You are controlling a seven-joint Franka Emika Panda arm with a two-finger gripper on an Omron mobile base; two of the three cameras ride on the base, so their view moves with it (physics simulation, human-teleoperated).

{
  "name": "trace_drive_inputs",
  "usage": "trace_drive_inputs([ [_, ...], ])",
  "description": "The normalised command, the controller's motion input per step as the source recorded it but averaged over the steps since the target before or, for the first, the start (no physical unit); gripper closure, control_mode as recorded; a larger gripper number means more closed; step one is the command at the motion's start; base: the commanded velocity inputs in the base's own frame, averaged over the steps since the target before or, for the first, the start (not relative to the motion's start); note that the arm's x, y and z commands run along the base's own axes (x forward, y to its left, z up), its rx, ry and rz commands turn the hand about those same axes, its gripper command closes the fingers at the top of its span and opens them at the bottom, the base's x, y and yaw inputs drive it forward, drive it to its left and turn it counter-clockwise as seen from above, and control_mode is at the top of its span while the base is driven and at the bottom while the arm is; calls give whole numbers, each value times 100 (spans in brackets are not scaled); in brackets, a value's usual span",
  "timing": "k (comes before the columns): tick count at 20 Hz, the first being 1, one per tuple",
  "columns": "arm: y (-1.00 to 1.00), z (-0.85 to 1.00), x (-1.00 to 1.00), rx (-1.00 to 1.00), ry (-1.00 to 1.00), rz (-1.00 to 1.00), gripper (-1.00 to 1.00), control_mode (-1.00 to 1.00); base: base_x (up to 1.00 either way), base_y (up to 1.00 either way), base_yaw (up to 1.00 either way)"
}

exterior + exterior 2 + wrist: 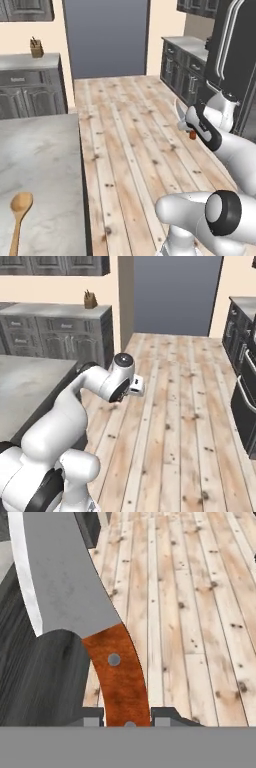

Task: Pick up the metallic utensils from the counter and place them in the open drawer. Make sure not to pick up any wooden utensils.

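With the claw [128, 716] clenched on the knife [75, 597] handle, carry it level, away from the worktop [40, 155], toward the drawer.

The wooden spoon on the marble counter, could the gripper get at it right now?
Probably not: the gripper is shut on the knife, out over the floor away from the wooden spoon on the counter.

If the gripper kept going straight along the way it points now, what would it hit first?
Probably the wooden floor. The gripper, shut on the knife, looks down at bare planks, with a dark cabinet off to one side. Depth is unclear, so the blade tip would likely touch first.
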Motion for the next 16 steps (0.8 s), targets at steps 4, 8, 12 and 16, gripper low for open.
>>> trace_drive_inputs([
  [4,0,0,0,0,0,0,100,100,100,29,0],
  [8,0,0,0,0,0,0,100,100,100,24,0],
  [12,0,0,0,0,0,0,100,100,100,-11,1],
  [16,0,0,0,0,0,0,100,100,100,-64,15],
])
